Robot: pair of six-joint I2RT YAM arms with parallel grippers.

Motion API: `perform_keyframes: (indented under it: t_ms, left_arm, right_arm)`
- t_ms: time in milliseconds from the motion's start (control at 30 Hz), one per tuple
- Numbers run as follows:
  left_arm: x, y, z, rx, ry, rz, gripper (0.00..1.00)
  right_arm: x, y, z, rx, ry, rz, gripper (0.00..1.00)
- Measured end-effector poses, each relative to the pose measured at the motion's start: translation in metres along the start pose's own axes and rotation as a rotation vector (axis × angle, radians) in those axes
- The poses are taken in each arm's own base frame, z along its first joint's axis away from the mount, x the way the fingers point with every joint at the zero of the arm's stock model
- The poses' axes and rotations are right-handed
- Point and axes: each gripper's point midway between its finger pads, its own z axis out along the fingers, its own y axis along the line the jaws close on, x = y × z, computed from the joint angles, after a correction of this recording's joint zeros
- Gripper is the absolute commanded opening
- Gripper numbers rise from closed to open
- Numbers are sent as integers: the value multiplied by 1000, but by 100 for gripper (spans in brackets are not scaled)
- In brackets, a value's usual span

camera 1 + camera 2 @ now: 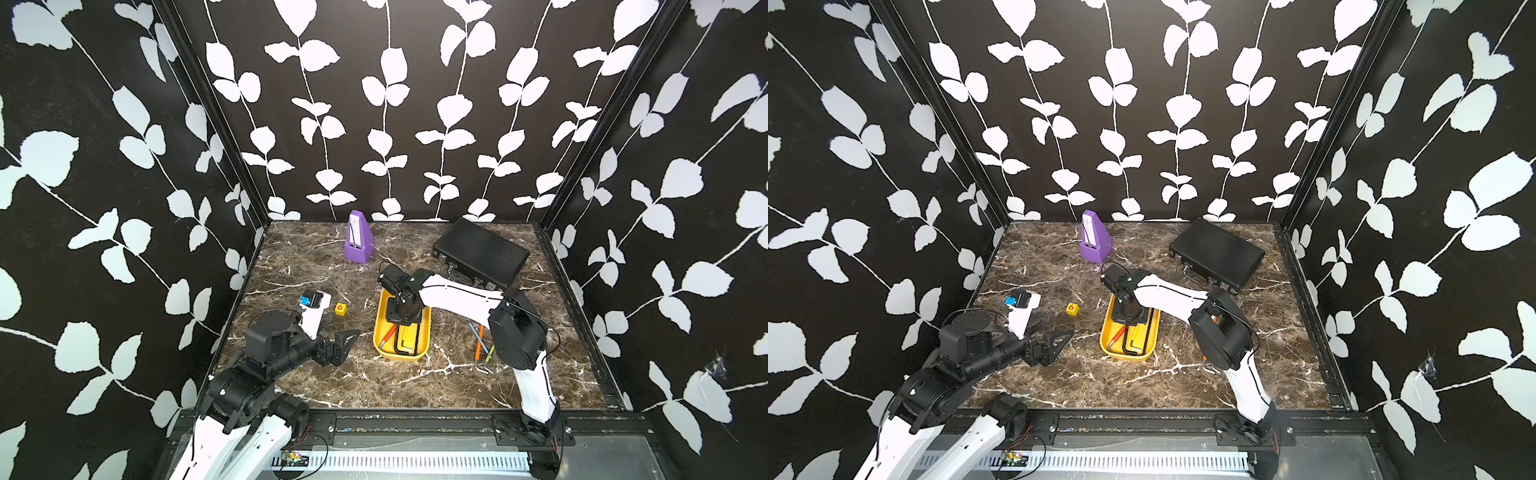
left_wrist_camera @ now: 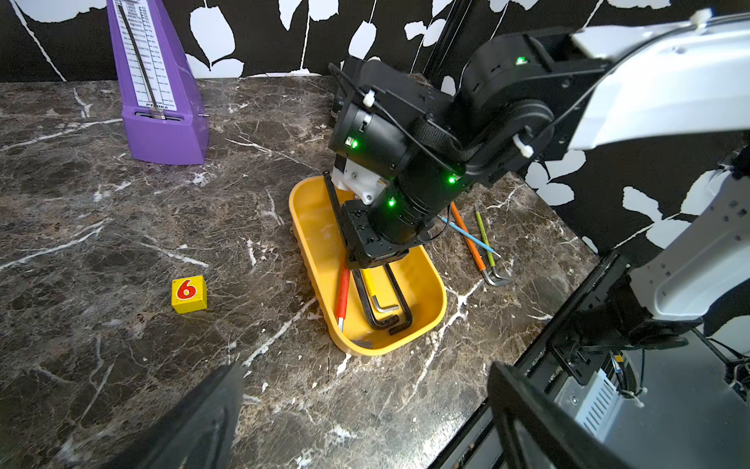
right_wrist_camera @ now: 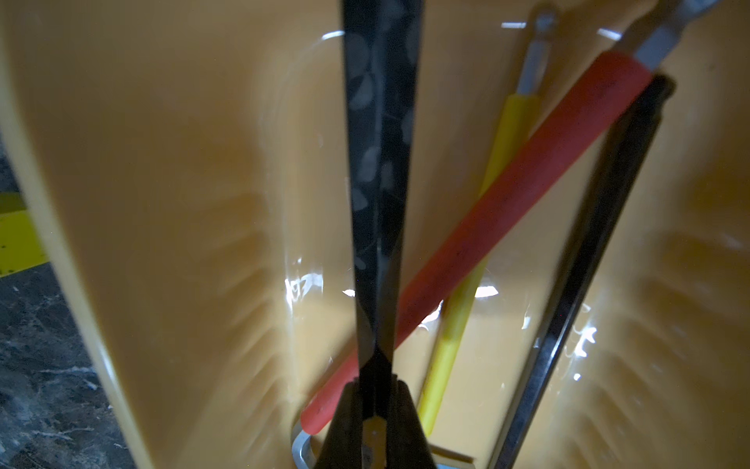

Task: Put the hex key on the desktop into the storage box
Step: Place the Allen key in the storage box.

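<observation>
The yellow storage box (image 1: 401,356) (image 1: 1128,355) (image 2: 365,345) lies mid-desktop (image 1: 374,386). My right gripper (image 1: 399,321) (image 1: 1131,318) (image 3: 375,406) reaches down into it, shut on a long black hex key (image 3: 379,162) (image 2: 332,201) that slants up beside the fingers. A red-sleeved key (image 2: 343,292), a yellow-sleeved key (image 2: 370,284) and black keys (image 2: 399,300) lie in the box. Orange, blue and green hex keys (image 1: 480,345) (image 2: 473,239) lie on the desktop just right of the box. My left gripper (image 1: 345,341) (image 1: 1059,340) (image 2: 365,426) hovers open and empty, left of the box.
A purple metronome (image 1: 357,239) stands at the back. A black ribbed briefcase (image 1: 480,253) lies at the back right. A yellow cube marked 6 (image 1: 340,308) sits left of the box.
</observation>
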Motion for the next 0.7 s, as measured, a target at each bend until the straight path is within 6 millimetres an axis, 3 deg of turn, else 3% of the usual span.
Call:
perform_keyframes:
  t_ms: [133, 300, 467, 567, 700]
  left_arm:
    - [0, 0, 0, 0, 0, 0, 95]
    - [0, 0, 0, 0, 0, 0, 95]
    - [0, 0, 0, 0, 0, 0, 95]
    - [0, 0, 0, 0, 0, 0, 95]
    - [0, 0, 0, 0, 0, 0, 95]
  right_arm:
    - [-1, 2, 2, 2, 7, -12, 0]
    - [0, 1, 0, 13, 10, -35, 28]
    - [0, -3, -6, 29, -2, -44, 31]
    - [-6, -4, -27, 31, -52, -63, 34]
    - [-18, -7, -85, 6, -183, -101, 34]
